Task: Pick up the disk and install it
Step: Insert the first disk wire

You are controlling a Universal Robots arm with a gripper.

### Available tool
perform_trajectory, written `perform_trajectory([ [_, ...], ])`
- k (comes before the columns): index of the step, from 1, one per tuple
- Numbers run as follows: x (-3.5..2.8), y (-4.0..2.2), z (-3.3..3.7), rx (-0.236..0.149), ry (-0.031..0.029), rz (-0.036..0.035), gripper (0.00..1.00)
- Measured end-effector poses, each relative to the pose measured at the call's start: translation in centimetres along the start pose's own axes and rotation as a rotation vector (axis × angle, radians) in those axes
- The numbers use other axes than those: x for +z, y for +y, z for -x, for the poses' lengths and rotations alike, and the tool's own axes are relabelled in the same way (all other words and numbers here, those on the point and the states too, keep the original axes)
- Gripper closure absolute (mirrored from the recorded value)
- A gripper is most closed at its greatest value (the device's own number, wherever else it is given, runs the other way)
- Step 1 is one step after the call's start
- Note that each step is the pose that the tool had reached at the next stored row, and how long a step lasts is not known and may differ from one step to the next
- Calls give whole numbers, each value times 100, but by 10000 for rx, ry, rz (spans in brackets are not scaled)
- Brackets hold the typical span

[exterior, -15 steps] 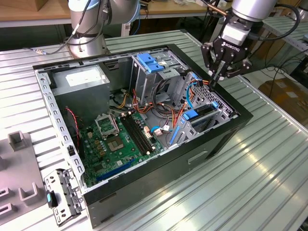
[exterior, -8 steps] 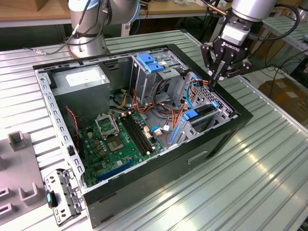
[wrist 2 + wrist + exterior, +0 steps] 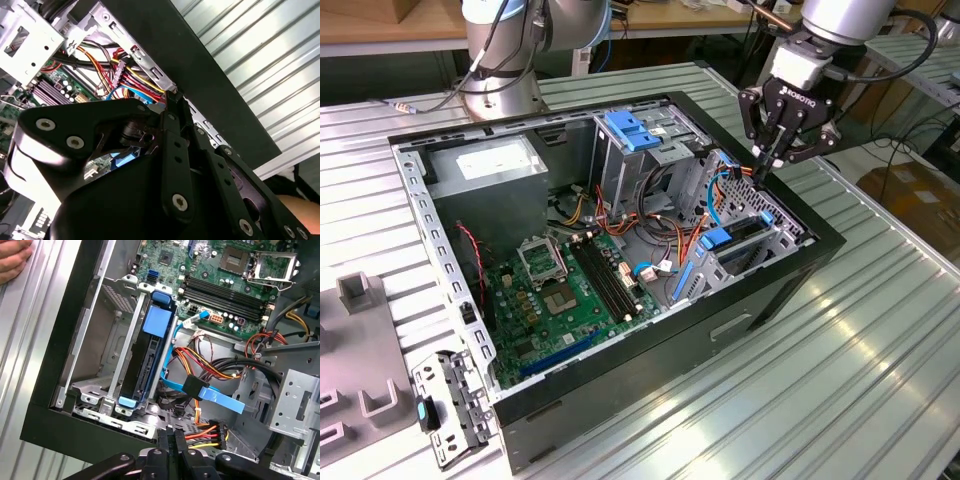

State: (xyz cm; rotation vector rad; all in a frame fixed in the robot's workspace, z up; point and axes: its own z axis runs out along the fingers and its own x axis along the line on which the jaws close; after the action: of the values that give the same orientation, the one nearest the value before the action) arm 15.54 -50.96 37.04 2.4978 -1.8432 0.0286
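**Operator:** The disk (image 3: 150,360), a flat black metal drive in a blue plastic carrier frame, stands on edge in the grey metal drive bay (image 3: 95,390) at the corner of the open black computer case (image 3: 790,290). In the exterior view it sits at about (image 3: 740,240). I judge it seated, or nearly so.

**Colleague:** And the gripper?

**Operator:** The black gripper (image 3: 765,165) hovers just above that bay with its jaws nearly closed, most likely holding something thin. In the first wrist view I see the tips nearly meeting (image 3: 173,440) near the case edge, beside the orange and yellow power cables (image 3: 205,432).

**Colleague:** How do I do this well?

**Operator:** I would press squarely on the blue tab at the carrier's end, keep the closed tips off the loose light-blue data cable (image 3: 215,395), and push along the rails, not across them.

**Colleague:** Counts?

**Operator:** One disk, one gripper, one green motherboard (image 3: 570,300), one tall grey cage with a blue latch (image 3: 632,135), one grey power-supply box (image 3: 485,170), and one person's hand (image 3: 12,260) resting on the ribbed metal worktop (image 3: 840,380).
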Motion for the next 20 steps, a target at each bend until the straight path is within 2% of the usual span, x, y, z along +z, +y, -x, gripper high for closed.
perform_trajectory([
  [8, 0, 1, 0, 79, -1, 3, 83],
  [12, 2, 45, 12, 237, -5, 9, 83],
  [15, 10, 46, 14, 1013, -19, 38, 83],
  [16, 11, 45, 14, 1162, -21, 43, 83],
  [20, 13, 88, 13, 1259, -25, 47, 83],
])
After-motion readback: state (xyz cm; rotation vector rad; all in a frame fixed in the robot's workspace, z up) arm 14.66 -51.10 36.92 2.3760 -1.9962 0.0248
